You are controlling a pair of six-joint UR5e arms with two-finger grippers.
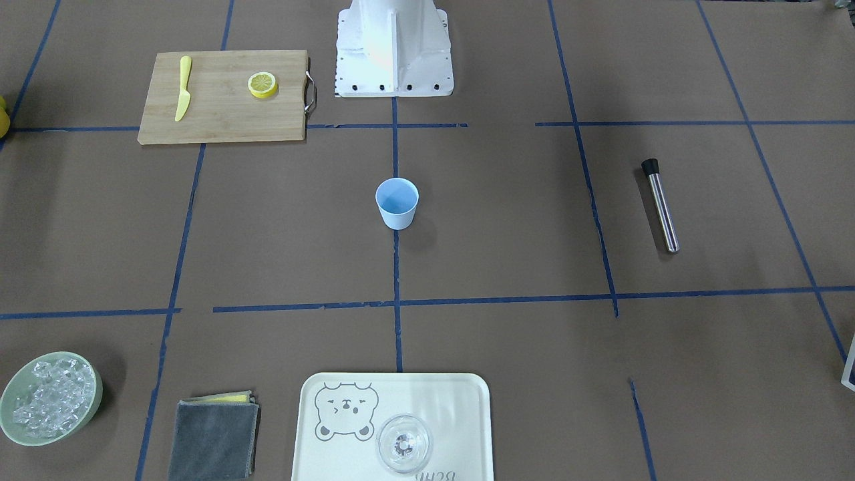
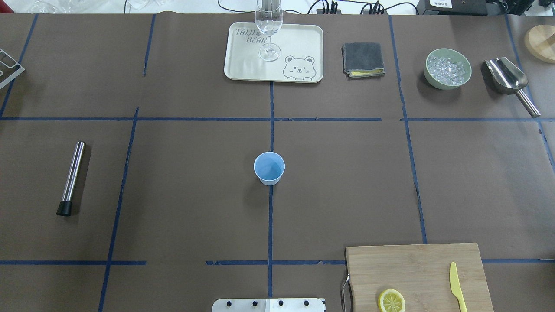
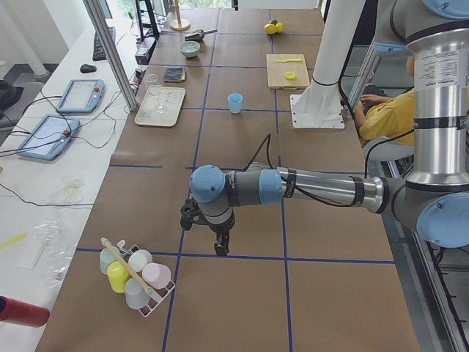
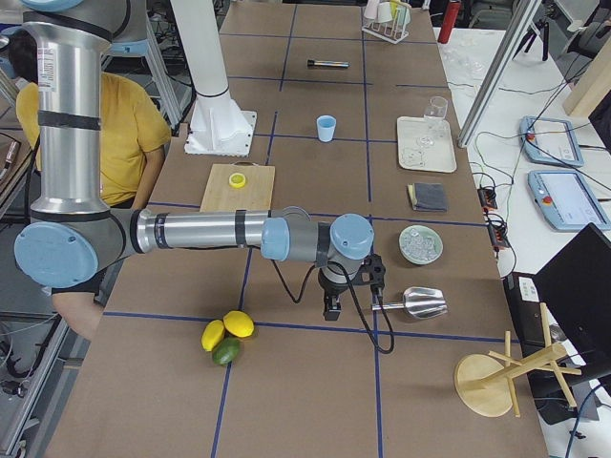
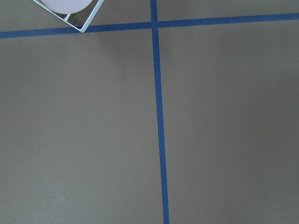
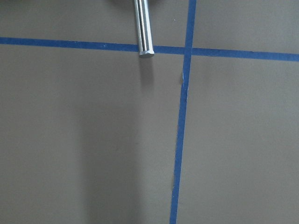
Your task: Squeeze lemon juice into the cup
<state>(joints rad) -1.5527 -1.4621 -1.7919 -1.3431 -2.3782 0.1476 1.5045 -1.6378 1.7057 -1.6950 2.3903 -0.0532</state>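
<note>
The lemon (image 1: 262, 84) is a thick yellow disc with a pale segmented face, lying on the wooden cutting board (image 1: 220, 113); it also shows in the overhead view (image 2: 391, 300). The light-blue cup (image 1: 397, 203) stands upright at the table's middle, also in the overhead view (image 2: 269, 168). My left gripper (image 3: 220, 246) hangs over the table far from both, near a cup rack; it is open. My right gripper (image 4: 331, 310) hangs over the other table end beside a metal scoop; it is open too. Neither wrist view shows fingers.
A yellow knife (image 1: 182, 88) lies on the board. A tray (image 2: 243, 65) holds a clear glass (image 2: 269, 26). There are also a grey cloth (image 2: 363, 58), a green bowl of ice (image 2: 448, 69), a metal scoop (image 2: 507, 78), a steel muddler (image 2: 72, 177), a rack of cups (image 3: 135, 275) and whole citrus fruits (image 4: 226, 336).
</note>
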